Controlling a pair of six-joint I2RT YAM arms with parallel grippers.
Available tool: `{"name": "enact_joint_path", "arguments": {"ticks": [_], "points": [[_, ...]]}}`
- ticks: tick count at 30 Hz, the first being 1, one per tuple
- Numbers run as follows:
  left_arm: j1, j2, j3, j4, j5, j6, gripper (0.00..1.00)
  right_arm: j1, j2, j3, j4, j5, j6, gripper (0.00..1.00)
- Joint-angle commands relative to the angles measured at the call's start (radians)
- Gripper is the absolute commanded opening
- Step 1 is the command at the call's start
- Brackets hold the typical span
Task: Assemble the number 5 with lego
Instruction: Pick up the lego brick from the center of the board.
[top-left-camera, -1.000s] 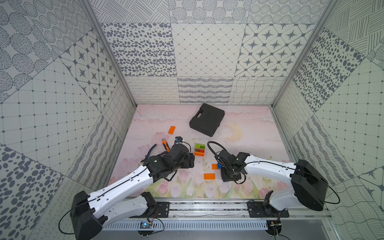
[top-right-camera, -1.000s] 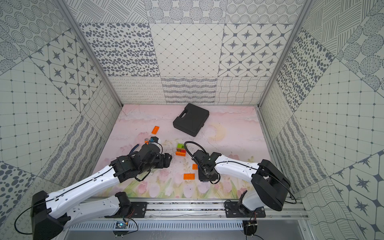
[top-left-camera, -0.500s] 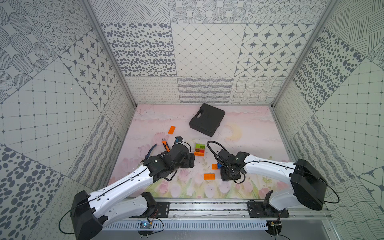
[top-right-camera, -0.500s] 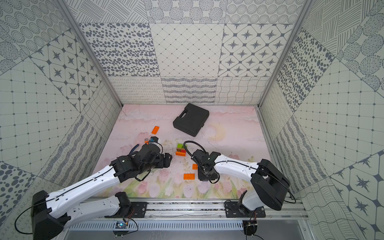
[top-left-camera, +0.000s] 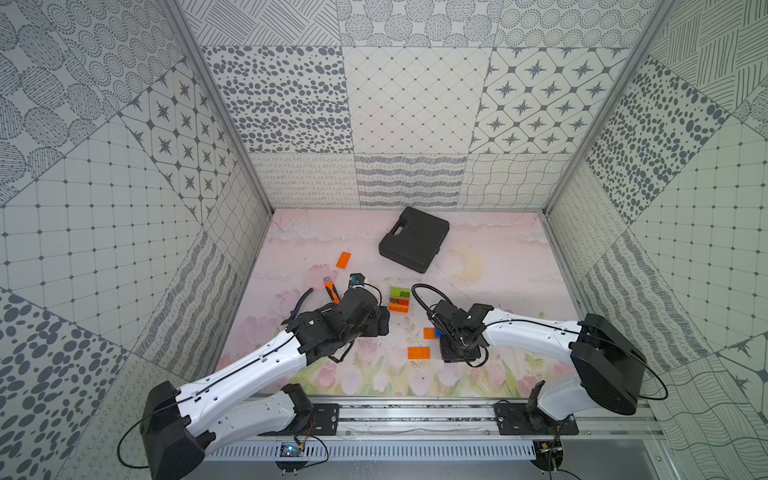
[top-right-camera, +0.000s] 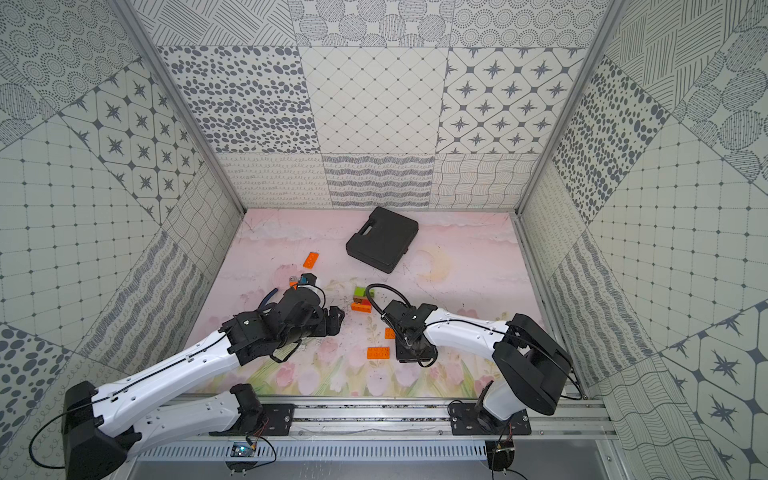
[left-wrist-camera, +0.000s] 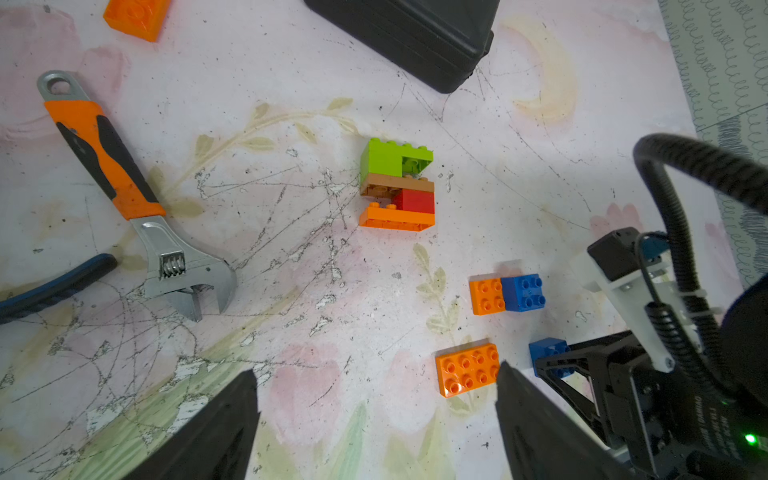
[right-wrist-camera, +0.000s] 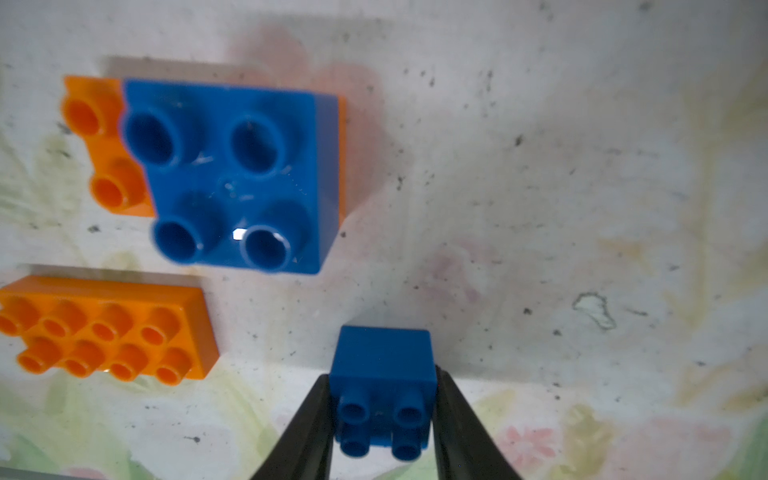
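1. Lego stack (left-wrist-camera: 397, 185), green-brown-red-orange, lay part-built mid-surface; no 5 yet.
2. Right gripper (right-wrist-camera: 383, 376) pinched a small blue brick (right-wrist-camera: 382, 353); left gripper (left-wrist-camera: 376, 370) gaped wide, empty.
3. Long orange brick (left-wrist-camera: 467, 370) and orange-blue pair (left-wrist-camera: 507, 293) lay loose nearby.

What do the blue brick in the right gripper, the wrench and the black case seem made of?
Blue brick: glossy moulded plastic, probably; smooth faces, hollow studs.
Wrench: shiny bare metal head, likely steel; orange-black grip looks rubbery or plastic.
Case: matte black plastic, it seems; ridged side.
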Motion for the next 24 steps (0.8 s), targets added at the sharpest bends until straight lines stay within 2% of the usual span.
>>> {"name": "enact_joint_path", "arguments": {"ticks": [1,4,8,13,20,24], "points": [[0.002,-0.003,-0.006,0.0,-0.018,0.009,0.93,0.004,-0.011,0.013,-0.005,0.017,0.01,0.37],[0.003,-0.004,-0.012,0.003,-0.019,0.004,0.93,0.005,-0.016,0.018,-0.014,0.019,0.012,0.31],[0.003,-0.008,-0.013,-0.003,-0.026,0.0,0.93,0.02,-0.054,0.042,-0.054,0.039,0.024,0.31],[0.011,-0.037,-0.04,0.002,-0.069,-0.032,1.0,0.074,-0.096,0.077,-0.007,0.002,0.078,0.3],[0.053,-0.13,-0.117,-0.006,-0.092,-0.14,1.0,0.163,0.071,0.199,0.058,-0.029,0.121,0.3],[0.081,-0.195,-0.145,-0.035,-0.099,-0.166,1.0,0.185,0.163,0.305,0.003,0.0,0.137,0.31]]}}
